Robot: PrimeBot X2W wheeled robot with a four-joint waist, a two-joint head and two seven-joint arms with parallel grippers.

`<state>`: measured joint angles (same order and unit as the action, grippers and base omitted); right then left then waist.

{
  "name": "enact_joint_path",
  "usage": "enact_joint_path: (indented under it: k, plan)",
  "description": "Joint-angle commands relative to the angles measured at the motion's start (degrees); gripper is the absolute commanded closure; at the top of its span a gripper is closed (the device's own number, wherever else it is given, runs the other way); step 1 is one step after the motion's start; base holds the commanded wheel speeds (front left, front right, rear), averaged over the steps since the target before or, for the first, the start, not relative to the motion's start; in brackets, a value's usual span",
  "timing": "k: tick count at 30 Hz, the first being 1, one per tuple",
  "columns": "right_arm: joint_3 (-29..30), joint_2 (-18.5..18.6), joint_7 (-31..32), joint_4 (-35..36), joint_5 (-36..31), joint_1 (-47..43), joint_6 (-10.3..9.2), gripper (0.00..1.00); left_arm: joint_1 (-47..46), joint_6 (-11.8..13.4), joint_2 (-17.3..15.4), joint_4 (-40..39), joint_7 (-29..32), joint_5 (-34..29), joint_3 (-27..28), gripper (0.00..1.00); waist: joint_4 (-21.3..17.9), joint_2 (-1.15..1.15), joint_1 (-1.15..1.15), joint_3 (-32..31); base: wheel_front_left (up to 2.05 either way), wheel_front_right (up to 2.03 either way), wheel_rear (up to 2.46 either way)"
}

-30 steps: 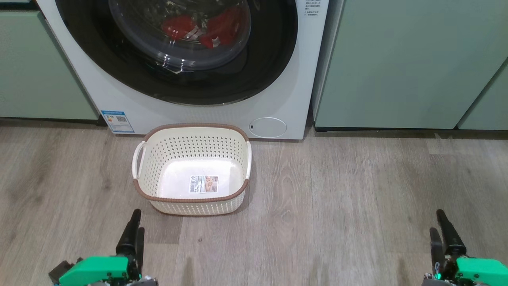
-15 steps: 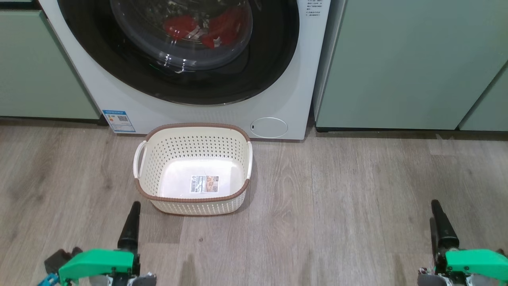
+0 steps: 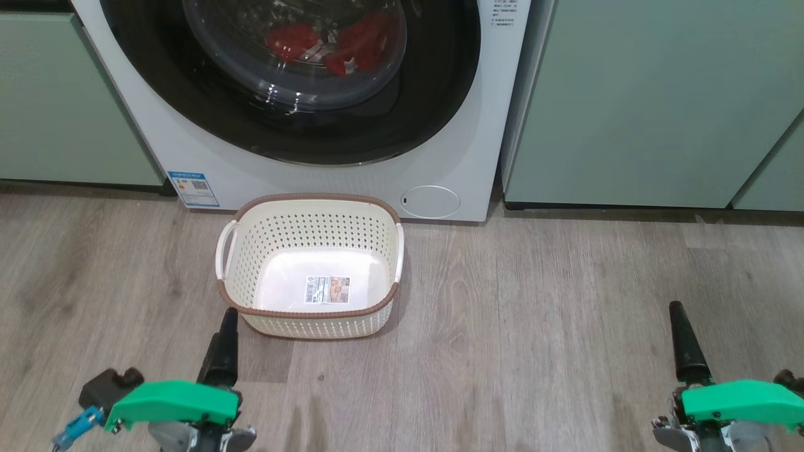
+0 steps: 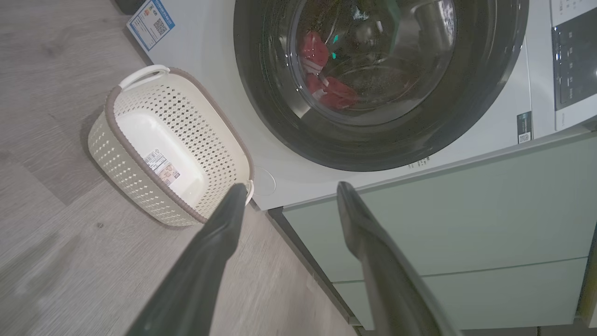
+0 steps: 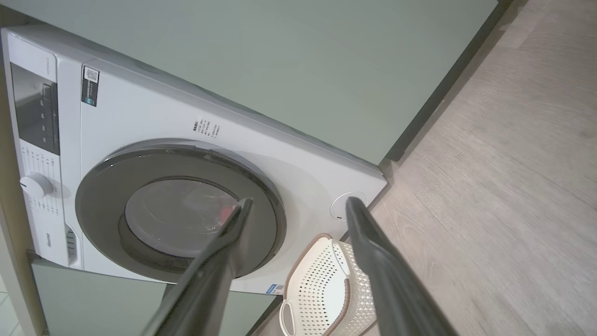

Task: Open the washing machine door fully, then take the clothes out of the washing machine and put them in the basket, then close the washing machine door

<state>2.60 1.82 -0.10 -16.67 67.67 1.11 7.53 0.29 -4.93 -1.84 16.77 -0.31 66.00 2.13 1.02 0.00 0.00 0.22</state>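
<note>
The white washing machine (image 3: 465,163) stands straight ahead. Its door (image 3: 440,94), with a wide black rim and a clear bulging window, lies shut against the front. Red clothes (image 3: 364,41) show through the window, inside the drum; they also appear as clothes (image 4: 333,91) in the left wrist view. The cream basket (image 3: 308,199) sits on the floor just before the machine, with just a paper label inside. My left gripper (image 3: 227,317) hangs open by the basket's near left corner, not touching it. My right gripper (image 3: 676,309) is open over bare floor, far right. Both hold nothing (image 4: 293,186) (image 5: 300,200).
Pale green cabinets (image 3: 628,100) flank the machine on both sides. A small round white hatch (image 3: 430,201) sits low on the machine's right and a blue sticker (image 3: 193,188) on its lower left. Grey wood floor (image 3: 534,326) stretches between basket and right gripper.
Both grippers have moved forward toward the machine and turned a little at the wrist; both stay open. The camera has shifted slightly. Door, clothes and basket have not moved.
</note>
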Motion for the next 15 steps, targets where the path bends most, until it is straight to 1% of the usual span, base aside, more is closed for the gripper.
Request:
enact_joint_path:
  k: [1, 15]
  plan:
    - [-0.6, 0.5, -0.9, 2.4, -2.5, 2.6, -0.01, 0.0, -3.4, 0.4, -0.5, -2.5, -0.6, -2.5, 0.2, 0.0, 0.0, 0.0, 0.0, 0.0, 0.0, 0.0, 0.0]
    - [-1.8, 0.6, -3.2, 3.8, -15.6, 3.0, -0.02, 0.0, -4.1, 2.4, -0.6, -3.9, -3.0, -14.6, -1.6, 0.0, 0.2, 0.0, 0.0, -0.1, 0.0, 0.0, 0.0]
